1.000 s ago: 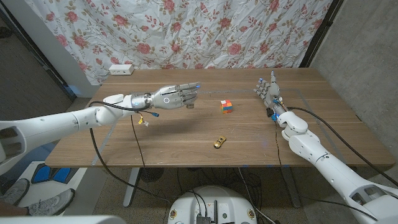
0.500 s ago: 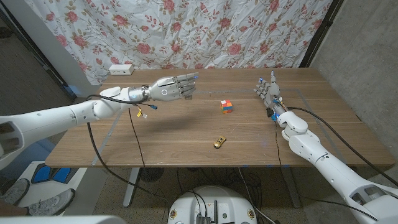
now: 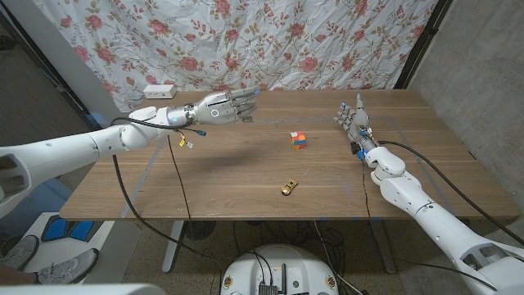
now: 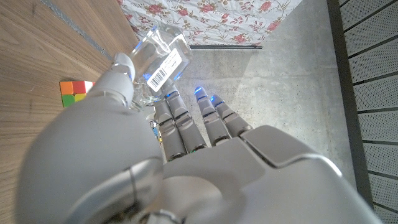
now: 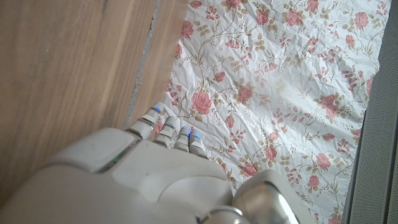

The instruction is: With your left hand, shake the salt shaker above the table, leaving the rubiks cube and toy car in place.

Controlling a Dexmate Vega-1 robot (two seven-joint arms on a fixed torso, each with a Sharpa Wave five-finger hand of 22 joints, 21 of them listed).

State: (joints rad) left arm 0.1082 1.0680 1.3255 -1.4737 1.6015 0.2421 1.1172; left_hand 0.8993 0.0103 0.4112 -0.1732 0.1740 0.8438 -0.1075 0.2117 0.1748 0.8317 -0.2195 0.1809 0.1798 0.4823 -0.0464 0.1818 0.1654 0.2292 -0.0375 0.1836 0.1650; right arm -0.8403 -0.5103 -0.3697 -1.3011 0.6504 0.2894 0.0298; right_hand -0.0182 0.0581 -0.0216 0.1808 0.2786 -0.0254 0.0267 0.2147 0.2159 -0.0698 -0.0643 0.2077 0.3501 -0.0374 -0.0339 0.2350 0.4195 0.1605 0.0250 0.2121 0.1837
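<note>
Left hand [image 3: 223,107] risen, gripping salt shaker [image 4: 160,51] above table [image 3: 246,176]

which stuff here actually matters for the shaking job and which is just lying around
Part of the job:
- clear glass salt shaker with a barcode label, held in the left hand
- multicoloured rubiks cube, to stay put
- small gold toy car, to stay put

Just lying about:
- white power strip at the wooden table far edge
- right hand, idle
</note>
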